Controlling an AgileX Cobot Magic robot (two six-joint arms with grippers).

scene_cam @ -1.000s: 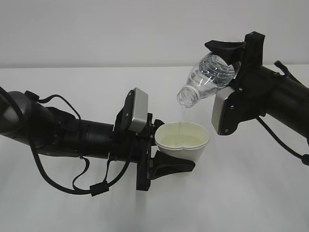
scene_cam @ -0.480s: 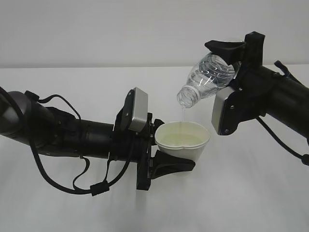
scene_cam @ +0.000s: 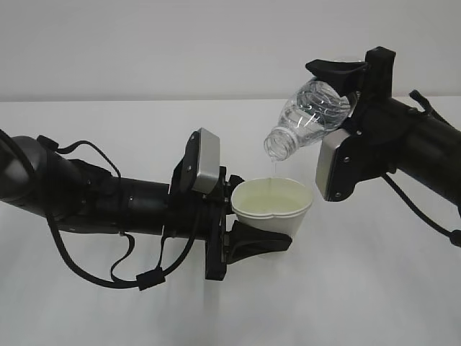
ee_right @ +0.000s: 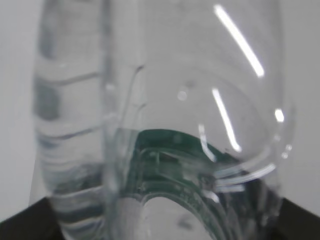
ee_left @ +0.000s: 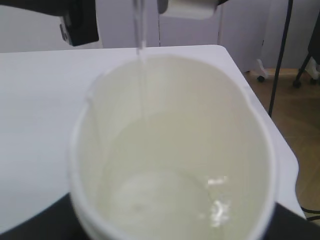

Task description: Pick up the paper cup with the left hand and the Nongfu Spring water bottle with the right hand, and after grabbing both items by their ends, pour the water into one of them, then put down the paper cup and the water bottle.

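My left gripper is shut on the white paper cup and holds it upright above the white table. One black finger wraps the cup's near side. Above and to the right, my right gripper is shut on the base end of the clear Nongfu Spring water bottle, which tilts with its open neck down-left over the cup. A thin trickle of water falls from the neck into the cup. The left wrist view shows the cup with water pooled inside. The bottle fills the right wrist view, its green label showing through.
The white table spreads under both arms, with a pale wall behind it. The right arm's silver plate hangs close to the cup's right rim. In the left wrist view the table edge drops to a wooden floor on the right.
The stream from the bottle has thinned to a faint trickle. Both arms, the cup and the bottle have barely moved.
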